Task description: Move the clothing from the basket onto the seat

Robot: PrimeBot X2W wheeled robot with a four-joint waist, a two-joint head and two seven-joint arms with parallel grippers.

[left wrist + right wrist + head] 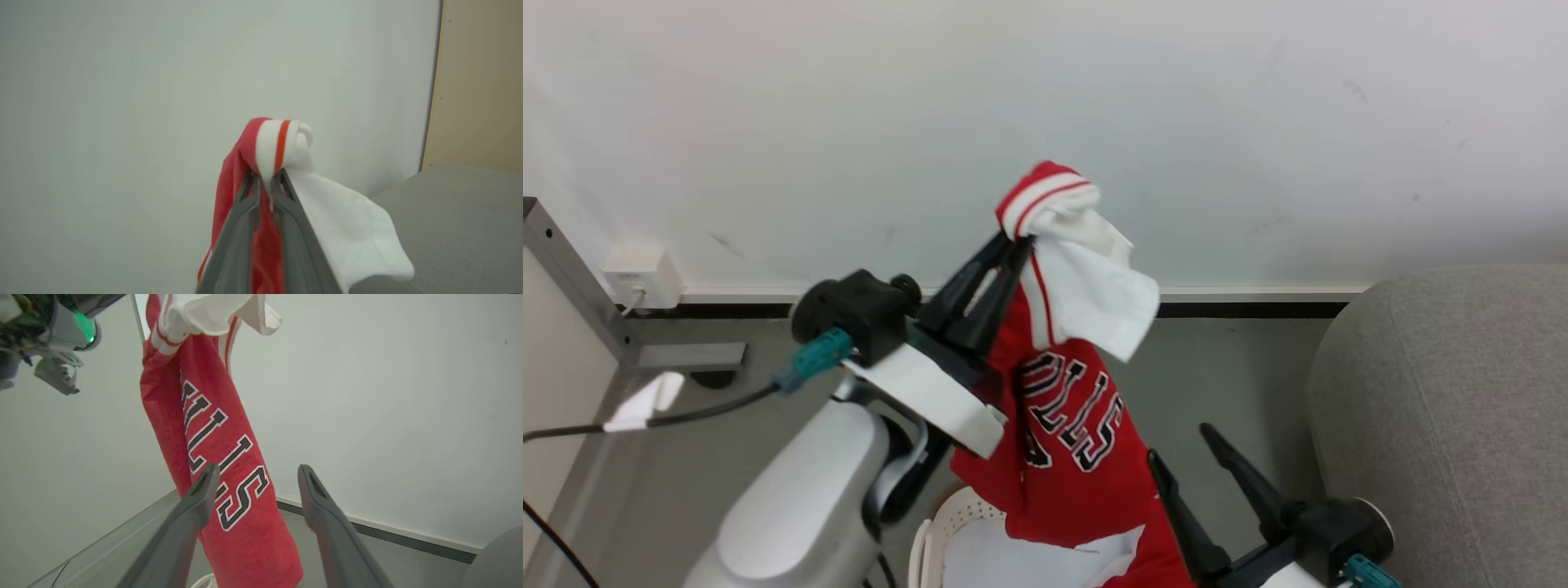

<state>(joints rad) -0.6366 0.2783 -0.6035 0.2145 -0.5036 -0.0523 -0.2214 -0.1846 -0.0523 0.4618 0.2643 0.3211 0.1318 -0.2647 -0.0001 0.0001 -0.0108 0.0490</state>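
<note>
In the middle of the head view, the left gripper (1017, 241) has its fingers clenched on the red-and-white striped trim of the clothing (1066, 441). The clothing hangs down over the basket (923, 549) at the bottom edge. Black, white-edged letters on the red cloth read "ULLS". At lower right, the right gripper (1178, 443) has its fingers spread, grasping nothing, just beside the hanging cloth. The seat (1445, 408) lies along the right edge.
</note>
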